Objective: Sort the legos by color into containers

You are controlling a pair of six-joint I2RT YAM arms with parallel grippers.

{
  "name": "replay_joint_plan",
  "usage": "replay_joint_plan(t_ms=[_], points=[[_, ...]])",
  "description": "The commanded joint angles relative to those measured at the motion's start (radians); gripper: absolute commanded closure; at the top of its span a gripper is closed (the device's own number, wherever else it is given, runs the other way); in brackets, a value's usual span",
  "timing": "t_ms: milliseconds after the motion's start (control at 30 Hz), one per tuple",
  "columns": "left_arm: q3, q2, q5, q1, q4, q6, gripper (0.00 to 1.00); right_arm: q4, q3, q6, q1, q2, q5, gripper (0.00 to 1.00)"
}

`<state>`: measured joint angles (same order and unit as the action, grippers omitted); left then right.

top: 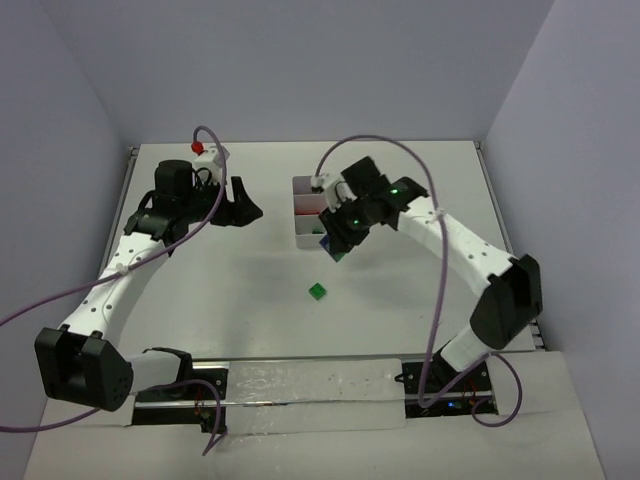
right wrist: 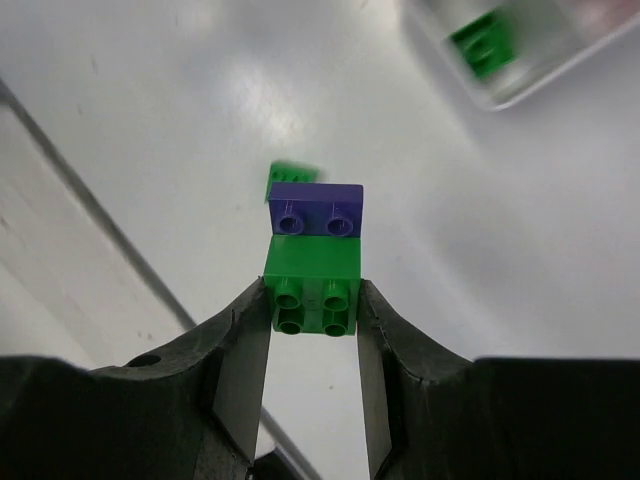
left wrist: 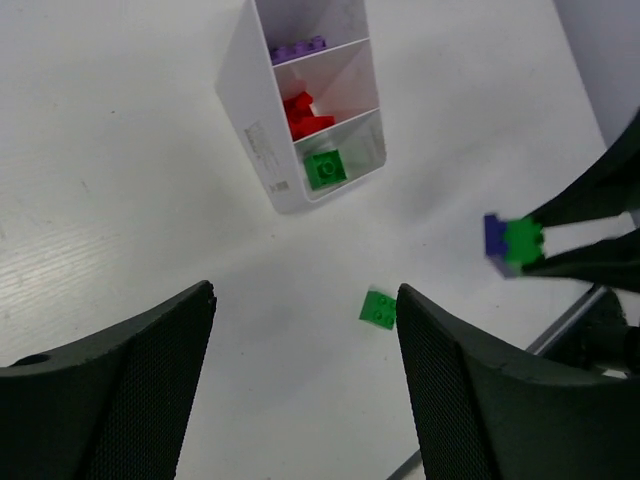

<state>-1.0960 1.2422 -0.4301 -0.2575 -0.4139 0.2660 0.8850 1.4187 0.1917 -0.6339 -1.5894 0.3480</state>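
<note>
A: Right gripper (right wrist: 313, 305)?
B: Clenched on a green lego (right wrist: 312, 275), a purple lego (right wrist: 316, 209) seemingly stuck to it, beside the tray (left wrist: 255, 140) near the table's (top: 230, 290) far edge.
A: Left gripper (left wrist: 305, 300)?
B: Released, empty. A loose green lego (left wrist: 378, 308) lies mid-table.

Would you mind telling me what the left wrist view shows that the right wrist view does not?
Left wrist only: the tray's purple bricks and red bricks in separate compartments, plus the open left gripper. Right wrist only: a close look at the right gripper clamping the held green brick, an attached purple brick beyond it. Both: that held pair, the loose green brick on the table, and the sorted green brick in the tray's end compartment.
</note>
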Motion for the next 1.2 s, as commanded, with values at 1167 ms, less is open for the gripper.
replay_joint_plan(t_ms=[1167], points=[[0.197,-0.132,-0.774,-0.129,0.779,0.355,0.18,-0.740,-0.129,-0.576,0.137,0.144,0.975,1.00]])
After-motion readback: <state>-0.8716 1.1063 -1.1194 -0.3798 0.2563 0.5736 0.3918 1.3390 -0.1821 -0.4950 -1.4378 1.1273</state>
